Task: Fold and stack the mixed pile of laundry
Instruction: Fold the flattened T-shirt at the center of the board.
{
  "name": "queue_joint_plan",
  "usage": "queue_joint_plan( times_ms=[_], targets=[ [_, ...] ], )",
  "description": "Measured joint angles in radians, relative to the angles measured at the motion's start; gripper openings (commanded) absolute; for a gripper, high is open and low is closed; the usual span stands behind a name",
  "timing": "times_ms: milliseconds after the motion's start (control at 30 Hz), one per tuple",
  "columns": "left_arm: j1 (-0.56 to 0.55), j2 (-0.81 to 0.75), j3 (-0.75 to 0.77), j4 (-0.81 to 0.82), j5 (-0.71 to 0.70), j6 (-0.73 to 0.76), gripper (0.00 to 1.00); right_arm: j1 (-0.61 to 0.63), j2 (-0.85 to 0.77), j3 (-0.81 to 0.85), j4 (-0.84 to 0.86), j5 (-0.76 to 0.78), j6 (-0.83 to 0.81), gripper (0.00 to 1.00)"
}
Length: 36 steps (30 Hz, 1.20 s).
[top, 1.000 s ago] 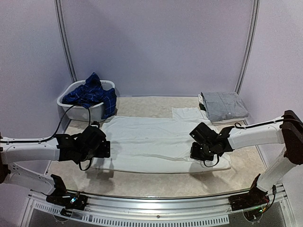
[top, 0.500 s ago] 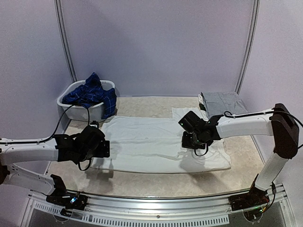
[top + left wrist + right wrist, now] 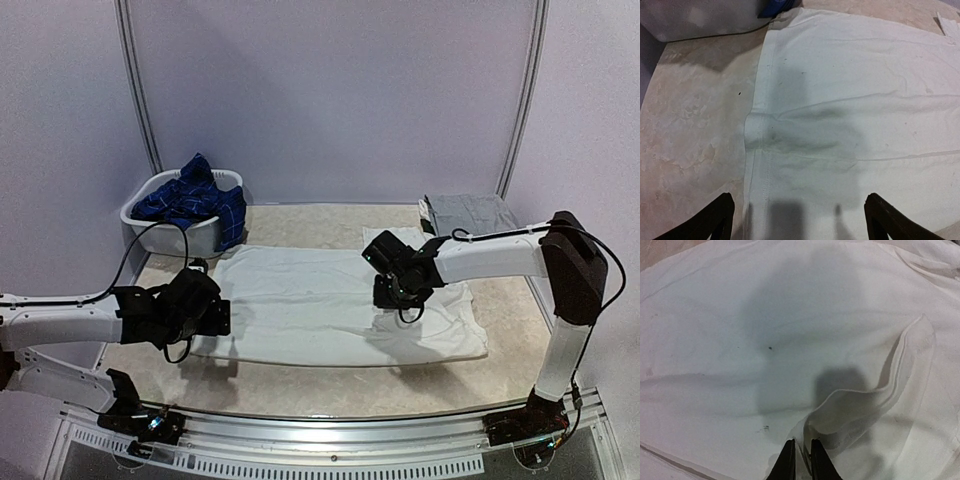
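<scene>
The left jaws had kept their place at the left hem of the cloth [image 3: 300, 300], wide open and empty. The cloth lay spread across the desk [image 3: 150, 370]. The right jaws had swung in from the cloth's right side toward its middle, all but closed on a raised fold. A first fold looked under way, and letting go seemed the next step.

Spread garment [image 3: 300, 300] lies across the table [image 3: 300, 385] centre. Basket [image 3: 160, 228] sits far left behind it, heaped clothes [image 3: 195, 195] inside. Folded garment [image 3: 470, 215] far right, behind. Left gripper [image 3: 218, 316] over the spread garment's left edge; right gripper [image 3: 392, 295] right of centre.
</scene>
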Motion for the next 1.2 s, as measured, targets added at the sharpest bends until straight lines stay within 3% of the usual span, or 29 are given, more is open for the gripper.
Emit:
queue_joint_plan(
  times_ms=[300,367,500,533,867,1200],
  targets=[
    [0.0,0.0,0.0,-0.008,-0.001,0.0,0.91,-0.05,0.058,0.101,0.05,-0.075,-0.065,0.2],
    [0.0,0.0,0.0,-0.008,-0.002,0.0,0.9,-0.064,0.072,0.119,0.058,-0.094,-0.084,0.32],
    [-0.008,0.004,0.003,-0.009,-0.002,0.011,0.9,-0.083,0.079,0.175,0.045,-0.103,-0.138,0.65],
    [-0.01,0.009,0.009,-0.009,-0.002,0.013,0.9,-0.088,0.079,0.198,0.039,-0.1,-0.155,0.68],
    [-0.016,0.073,0.073,0.008,-0.015,0.048,0.9,-0.235,0.098,0.397,-0.045,-0.069,-0.263,0.72],
    [-0.017,0.135,0.132,0.029,-0.026,0.099,0.89,-0.399,0.449,0.879,-0.18,-0.06,-0.359,0.69]
  ],
)
